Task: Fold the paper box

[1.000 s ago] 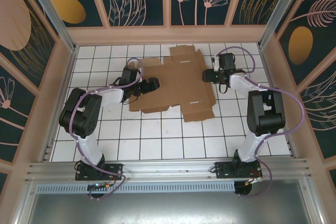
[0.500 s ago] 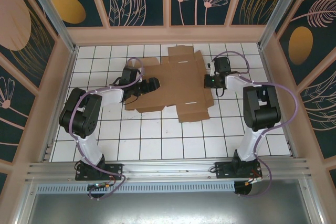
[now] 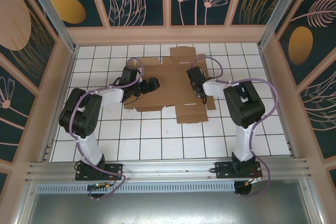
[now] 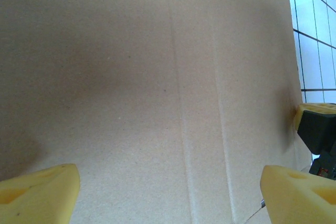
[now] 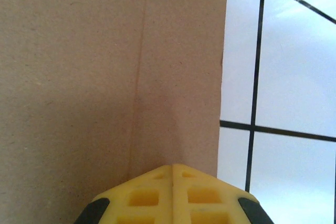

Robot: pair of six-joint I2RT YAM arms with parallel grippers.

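Just now swings the right gripper (image 3: 198, 88) in from the three o'clock edge of the paper box (image 3: 170, 77) to a spot above its right-hand panel, fingers clenched tip to tip and grasping nothing. From the right wrist, shows those shut yellow fingertips (image 5: 147, 198) aimed at bare cardboard beside a crease, close to the sheet's edge; cannot tell whether touching or just above. Also finds the sheet nudged slightly toward nine o'clock and toward the near side compared with a second ago. Reads as a switch from gripping to pressing: probably means pinning or pushing a panel along its score line, not lifting it. Leaves the box flat, every flap down, so nearly the whole fold lies ahead.

Outward from the bases: passes the metal rail (image 3: 168, 167) at six o'clock, then the white tiled table (image 3: 157, 140), then the sheet, lying from the middle toward twelve o'clock. Holds the left gripper (image 3: 153, 84) over the sheet's nine o'clock side, pads (image 4: 39, 190) released and wide apart, nothing between them but cardboard below. Ends at the patterned wall (image 3: 136, 3) at twelve o'clock, near the far flap.

Blocks nothing outright; risks two wrists crowding one loose sheet, and sliding on smooth tiles.
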